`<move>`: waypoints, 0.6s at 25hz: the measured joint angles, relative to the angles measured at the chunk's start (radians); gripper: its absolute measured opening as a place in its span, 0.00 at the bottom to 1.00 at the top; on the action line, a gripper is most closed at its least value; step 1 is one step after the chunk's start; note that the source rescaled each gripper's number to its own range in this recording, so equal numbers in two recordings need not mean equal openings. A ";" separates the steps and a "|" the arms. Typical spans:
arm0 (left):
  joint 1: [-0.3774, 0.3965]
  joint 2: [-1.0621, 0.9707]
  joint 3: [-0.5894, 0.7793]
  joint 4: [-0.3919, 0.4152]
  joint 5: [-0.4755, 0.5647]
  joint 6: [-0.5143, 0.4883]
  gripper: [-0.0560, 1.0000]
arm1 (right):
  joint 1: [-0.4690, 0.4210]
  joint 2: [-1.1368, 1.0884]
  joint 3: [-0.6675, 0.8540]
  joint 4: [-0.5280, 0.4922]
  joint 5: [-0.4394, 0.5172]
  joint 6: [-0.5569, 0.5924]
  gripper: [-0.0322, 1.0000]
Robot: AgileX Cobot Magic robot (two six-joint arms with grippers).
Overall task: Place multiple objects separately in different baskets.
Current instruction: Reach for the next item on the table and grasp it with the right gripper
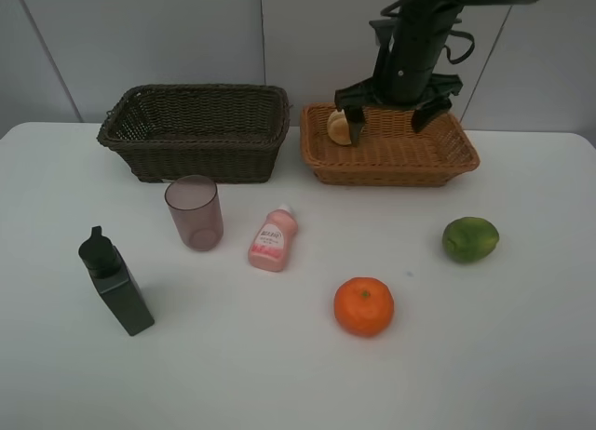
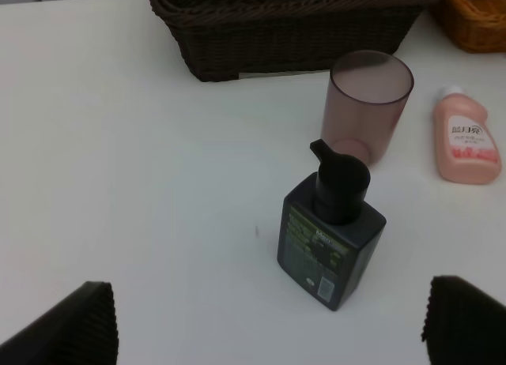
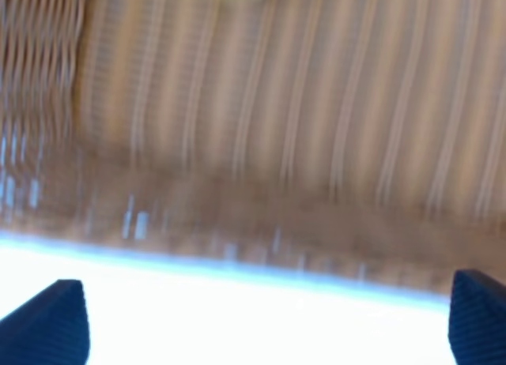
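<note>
1. The white bench (image 1: 279, 383) carries everything.
2. The dark basket (image 1: 196, 132), brown wicker and deep, stands at the back left; nothing shows inside it.
3. The tan basket (image 1: 391, 155), orange-tan and shallower, stands just beside it on the right, a narrow gap between them.
4. The right arm (image 1: 414, 48) hangs over the tan basket. The right jaws are spread wide with nothing between them; the wrist view is blurred, showing weave and a strip of white bench.
5. The left jaws are wide apart over the front left of the bench, holding nothing.
6. The pump bottle (image 1: 116, 286), dark green and square with a black pump, stands upright at the front left.
7. The cup (image 1: 195, 213), translucent pink, stands upright in front of the dark basket.
8. The tangerine (image 1: 364, 306), orange with a small green stem mark, sits at front centre.
9. The green fruit (image 1: 470, 239), round and glossy, lies well to the right.
10. The pink bottle (image 1: 273, 239), white-capped and labelled, lies on its side near the cup.
11. The yellowish bread bun lies in the tan basket's left end, partly hidden by one jaw.
</note>
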 joint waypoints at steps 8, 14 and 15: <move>0.000 0.000 0.000 0.000 0.000 0.000 1.00 | 0.121 -0.256 0.397 0.076 -0.044 -0.250 1.00; 0.000 0.000 0.000 0.000 0.000 0.000 1.00 | 0.150 -0.328 0.564 0.250 -0.100 -0.643 1.00; 0.000 0.000 0.000 0.000 0.000 0.000 1.00 | 0.157 -0.332 0.589 0.271 -0.110 -0.725 1.00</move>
